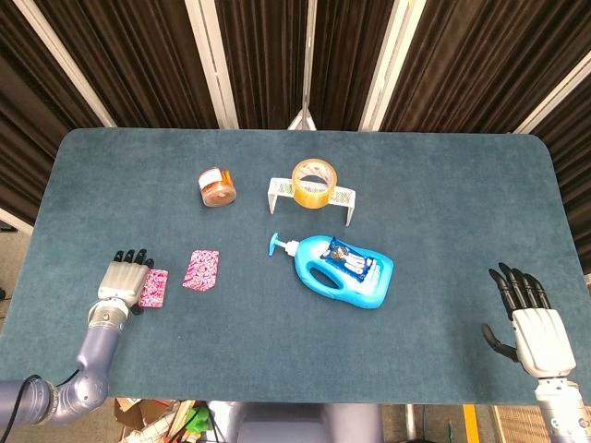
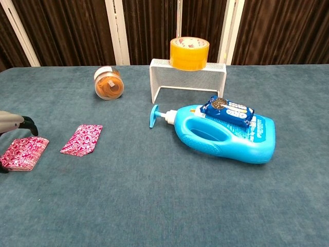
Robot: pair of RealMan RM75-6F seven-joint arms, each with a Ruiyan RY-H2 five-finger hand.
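Sachet (image 1: 154, 288), pink and patterned, lies flat on the table (image 1: 443, 194) just beside our left hand (image 1: 124, 280), on the side toward the middle of the table. In the head view our fingers point away from us and sit close along the sachet's edge; we cannot tell whether they touch it, but they do not grip it. In the chest view the sachet (image 2: 23, 153) lies at the far left of the frame, with part of the pale hand and its dark fingertips (image 2: 29, 125) showing just above it, lifted clear of its upper face. The left hand holds nothing, its fingers extended and slightly apart.

A second sachet (image 1: 202, 269) of the same pattern lies a little further toward the middle, near the first and apart from it. Beyond them, toward the far edge, a small jar (image 1: 218, 185) lies on its side. A white wire rack (image 1: 311, 195) stands near the middle, with a roll of tape (image 1: 313, 179) on top of it. In front of the rack a blue pump bottle (image 1: 343, 272) lies on its side, nozzle pointing toward our left, and a small blue packet (image 1: 348, 257) rests on it.

Our right hand (image 1: 531, 318) is well apart from all of this, at the near right edge, fingers spread and holding nothing. The chest view does not show it.
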